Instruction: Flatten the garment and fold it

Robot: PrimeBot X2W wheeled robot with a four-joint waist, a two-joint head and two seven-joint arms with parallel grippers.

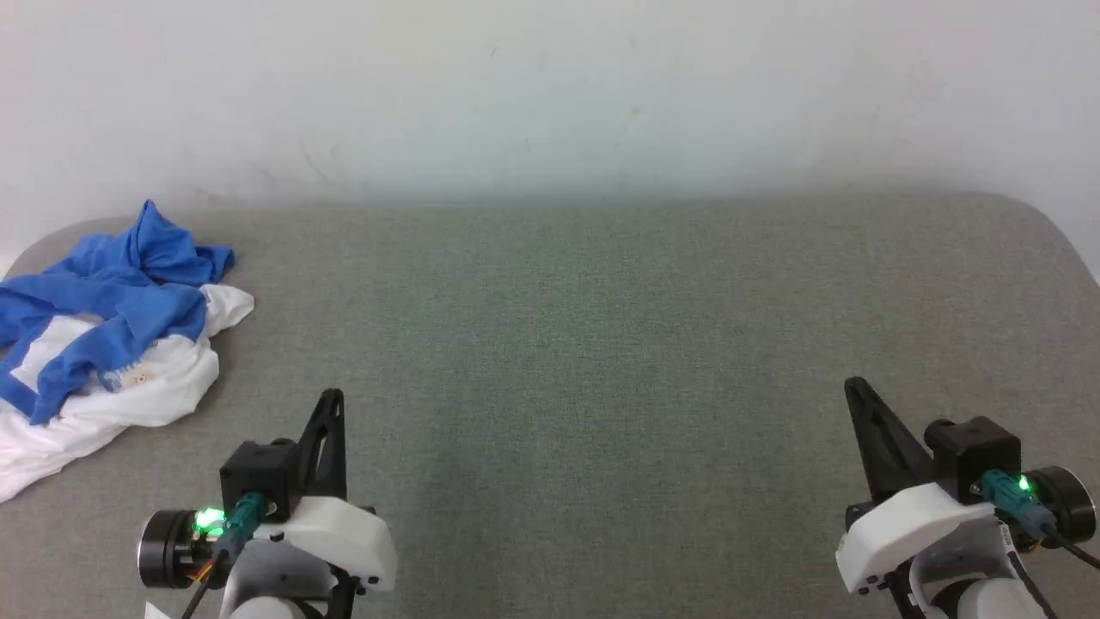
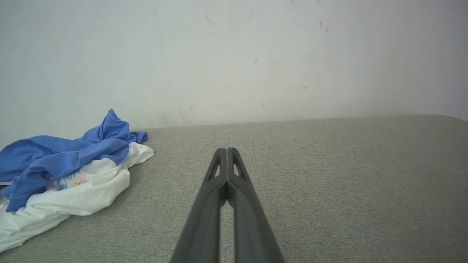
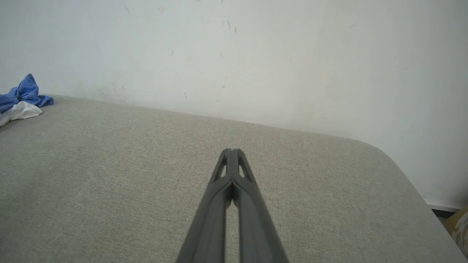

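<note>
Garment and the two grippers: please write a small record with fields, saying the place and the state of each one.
garment: crumpled heap, blue sleeves over the white body, at the far left of the grey surface
left gripper: shut, empty, apart from the garment
right gripper: shut, empty, over the right side of the grey surface
folding: not yet begun

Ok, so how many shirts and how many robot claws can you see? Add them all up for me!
Shirts: 1, the crumpled blue and white garment
Robot claws: 2, the left gripper and the right gripper, both shut and holding nothing
Total: 3
</note>
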